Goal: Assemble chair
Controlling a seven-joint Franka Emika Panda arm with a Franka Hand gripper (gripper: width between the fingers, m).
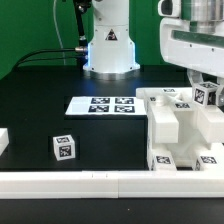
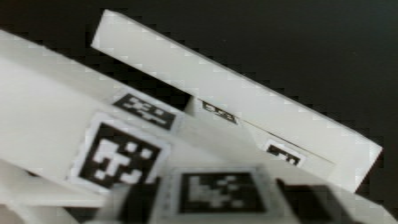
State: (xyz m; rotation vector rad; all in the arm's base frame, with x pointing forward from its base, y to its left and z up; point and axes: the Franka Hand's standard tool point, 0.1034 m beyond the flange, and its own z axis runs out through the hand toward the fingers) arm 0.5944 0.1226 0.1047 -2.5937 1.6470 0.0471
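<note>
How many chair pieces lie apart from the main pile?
2: a tagged square block beside the border rail; a white piece cut off at the exterior view's left edge. Others may be hidden.

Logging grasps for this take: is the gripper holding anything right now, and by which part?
Yes. The gripper sits right at a tagged block among the chair pieces, with its fingers closed on it.
</note>
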